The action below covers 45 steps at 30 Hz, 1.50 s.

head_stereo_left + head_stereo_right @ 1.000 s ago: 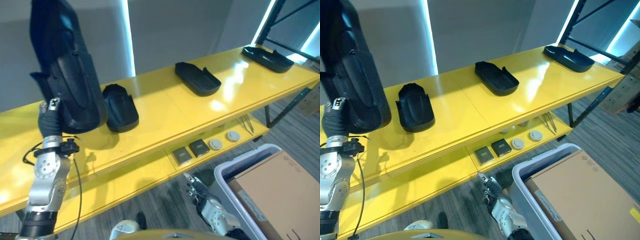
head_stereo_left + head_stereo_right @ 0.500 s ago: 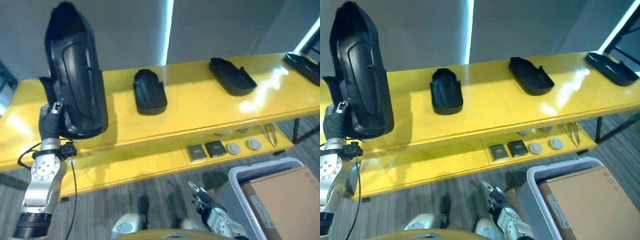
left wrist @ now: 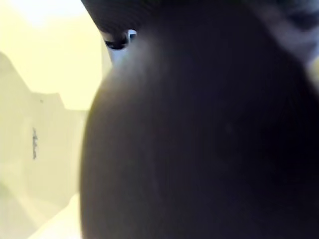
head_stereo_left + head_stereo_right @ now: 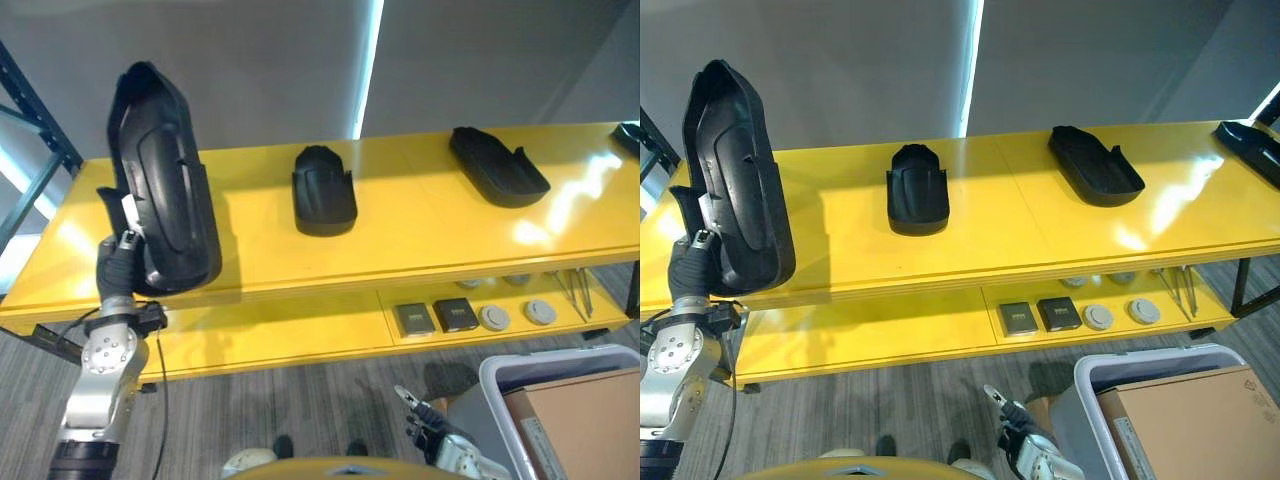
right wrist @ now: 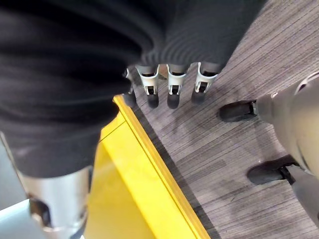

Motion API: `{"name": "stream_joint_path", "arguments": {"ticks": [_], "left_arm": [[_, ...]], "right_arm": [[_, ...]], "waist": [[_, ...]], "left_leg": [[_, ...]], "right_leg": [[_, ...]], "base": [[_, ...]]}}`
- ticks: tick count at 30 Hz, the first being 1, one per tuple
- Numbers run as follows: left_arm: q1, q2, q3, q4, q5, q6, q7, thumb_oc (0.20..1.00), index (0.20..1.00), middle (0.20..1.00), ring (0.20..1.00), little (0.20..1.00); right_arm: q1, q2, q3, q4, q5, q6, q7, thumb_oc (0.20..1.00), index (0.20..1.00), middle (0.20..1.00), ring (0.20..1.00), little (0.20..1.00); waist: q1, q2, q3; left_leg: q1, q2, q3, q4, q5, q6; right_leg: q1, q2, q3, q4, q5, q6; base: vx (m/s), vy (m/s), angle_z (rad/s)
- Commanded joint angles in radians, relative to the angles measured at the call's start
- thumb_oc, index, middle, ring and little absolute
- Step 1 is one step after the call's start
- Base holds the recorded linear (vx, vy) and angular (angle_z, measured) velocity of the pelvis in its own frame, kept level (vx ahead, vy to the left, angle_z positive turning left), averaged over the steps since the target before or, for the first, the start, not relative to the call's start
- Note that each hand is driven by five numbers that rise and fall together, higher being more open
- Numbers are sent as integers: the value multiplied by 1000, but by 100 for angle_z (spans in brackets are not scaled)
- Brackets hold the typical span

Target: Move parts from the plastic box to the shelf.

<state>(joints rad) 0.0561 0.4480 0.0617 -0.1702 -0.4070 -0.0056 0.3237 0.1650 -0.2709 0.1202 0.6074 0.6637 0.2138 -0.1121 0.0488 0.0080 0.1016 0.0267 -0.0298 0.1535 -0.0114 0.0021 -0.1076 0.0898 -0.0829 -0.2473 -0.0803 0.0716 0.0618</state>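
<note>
This looks like a workshop or factory storeroom — a long yellow shelf (image 4: 970, 225) runs across in front of a plain grey wall (image 4: 840, 70), carried on dark metal racking uprights (image 4: 35, 110). Black moulded plastic parts (image 4: 917, 188) lie spaced out along the top board, like stock laid out for picking. On the lower board (image 4: 890, 330) sit small dark square blocks (image 4: 1038, 314) and grey round discs (image 4: 1120, 314) — hardware, not household goods. Underfoot is grey striped carpet flooring (image 5: 239, 144), and a grey plastic box (image 4: 1090, 385) holding a cardboard carton (image 4: 1200, 420) stands at the lower right.
</note>
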Motion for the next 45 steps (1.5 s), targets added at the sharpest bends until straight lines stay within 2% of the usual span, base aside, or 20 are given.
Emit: {"name": "stream_joint_path", "arguments": {"ticks": [1, 2, 3, 4, 7, 8, 12, 16, 17, 22, 27, 28, 31, 36, 40, 45], "left_arm": [[-123, 29, -9, -11, 48, -47, 41, 200, 200, 200, 200, 200], [-125, 30, -9, -10, 48, -47, 42, 200, 200, 200, 200, 200], [-125, 31, -10, -7, 51, -43, 44, 200, 200, 200, 200, 200], [-122, 36, -11, 0, 54, -45, 48, 200, 200, 200, 200, 200], [-117, 39, -10, 8, 59, -38, 41, 200, 200, 200, 200, 200], [-122, 53, -11, 13, 54, -27, 45, 200, 200, 200, 200, 200], [-151, 73, -19, 62, 82, 1, 47, 200, 200, 200, 200, 200], [-164, 97, -21, 99, 94, 45, 50, 200, 200, 200, 200, 200], [-175, 120, -26, 139, 96, 81, 60, 200, 200, 200, 200, 200], [-203, 152, -34, 189, 130, 142, 68, 200, 200, 200, 200, 200], [-347, 229, -112, 407, 174, 308, 120, 200, 200, 200, 200, 200], [-378, 228, -132, 474, 160, 341, 124, 200, 200, 200, 200, 200], [-456, 205, -175, 634, 177, 388, 165, 200, 200, 200, 200, 200], [-520, 224, -206, 801, 231, 396, 124, 200, 200, 200, 200, 200], [-525, 244, -217, 812, 293, 414, 111, 200, 200, 200, 200, 200], [-528, 275, -208, 847, 308, 428, 114, 200, 200, 200, 200, 200]], "right_arm": [[-30, -44, 23, 7, 33, -39, 9, 1000, 1000, 1000, 1000, 1000], [-32, -44, 23, 9, 33, -40, 9, 1000, 1000, 1000, 1000, 1000], [-32, -49, 22, 11, 33, -39, 12, 1000, 1000, 1000, 1000, 1000], [-19, -60, 8, 3, 21, -30, 24, 1000, 1000, 1000, 1000, 1000], [7, -75, -14, -9, 19, -29, 38, 1000, 1000, 1000, 1000, 1000], [9, -80, -16, -11, 31, -32, 37, 1000, 1000, 1000, 1000, 1000], [-13, -73, -21, 3, 55, -27, 21, 1000, 1000, 1000, 1000, 1000], [15, -52, -30, -6, 22, -17, 38, 1000, 1000, 1000, 1000, 1000], [33, -47, -14, -33, -26, -13, 58, 1000, 1000, 1000, 1000, 1000], [46, -50, 6, -78, -51, 3, 55, 1000, 1000, 1000, 1000, 1000], [64, -95, 21, -114, -86, 52, 57, 1000, 1000, 1000, 1000, 1000], [69, -106, 22, -114, -80, 55, 57, 1000, 1000, 1000, 1000, 1000], [70, -115, 25, -98, -86, 56, 60, 1000, 1000, 1000, 1000, 1000], [74, -122, 17, -79, -86, 45, 71, 1000, 1000, 1000, 1000, 1000], [75, -124, 15, -80, -83, 42, 71, 1000, 1000, 1000, 1000, 1000], [76, -124, 6, -65, -92, 37, 79, 1000, 1000, 1000, 1000, 1000]], "waist": [[-27, -19, 19], [-28, -19, 17], [-30, -11, 18], [-42, 3, 18], [-59, 23, 22], [-65, 28, 30], [-71, 44, 46], [-85, 49, 64], [-93, 49, 74], [-99, 43, 80], [-139, 34, 66], [-147, 32, 58], [-168, 27, 47], [-193, 24, 42], [-199, 24, 44], [-204, 23, 44]], "left_leg": [[-82, 157, 111, 170, 11, 24], [-84, 159, 110, 164, 18, 24], [-79, 182, 104, 136, 41, 14], [-63, 238, 113, 81, 90, -6], [-52, 305, 123, 38, 150, -25], [-47, 307, 118, 51, 128, -17], [-48, 273, 114, 86, 80, -2], [-46, 237, 124, 107, 57, 17], [-36, 214, 133, 95, 53, 28], [-28, 202, 147, 83, 52, 37], [-5, 217, 191, 62, 57, 27], [-1, 224, 199, 58, 59, 23], [6, 239, 216, 52, 61, 14], [10, 245, 238, 51, 56, 8], [13, 244, 244, 52, 52, 8], [21, 244, 252, 51, 46, 10]], "right_leg": [[-54, -24, 7, 60, -15, 62], [-58, -25, 7, 62, -15, 60], [-60, -24, 7, 71, -23, 58], [-56, -31, 0, 87, -42, 55], [-58, -52, -10, 146, -78, 51], [-73, -76, -5, 200, -104, 54], [-136, -129, -1, 305, -118, 75], [-148, -167, 29, 325, -105, 102], [-143, -186, 39, 302, -81, 124], [-133, -201, 39, 270, -57, 141], [-99, -201, 40, 209, -41, 154], [-91, -198, 39, 197, -41, 154], [-81, -188, 46, 180, -43, 151], [-83, -183, 56, 167, -43, 152], [-86, -180, 62, 165, -44, 150], [-83, -180, 69, 161, -45, 150]], "base": [[-9, 103, 54], [25, 138, 33], [64, 239, 12], [85, 327, 8], [60, 337, 9], [39, 337, 16], [33, 314, 2], [68, 231, -8], [25, 152, 7], [-1, 65, -6], [29, -10, -3], [58, -73, -15], [37, -68, -17], [13, -32, -13], [0, -2, -1], [13, 1, -4]]}}
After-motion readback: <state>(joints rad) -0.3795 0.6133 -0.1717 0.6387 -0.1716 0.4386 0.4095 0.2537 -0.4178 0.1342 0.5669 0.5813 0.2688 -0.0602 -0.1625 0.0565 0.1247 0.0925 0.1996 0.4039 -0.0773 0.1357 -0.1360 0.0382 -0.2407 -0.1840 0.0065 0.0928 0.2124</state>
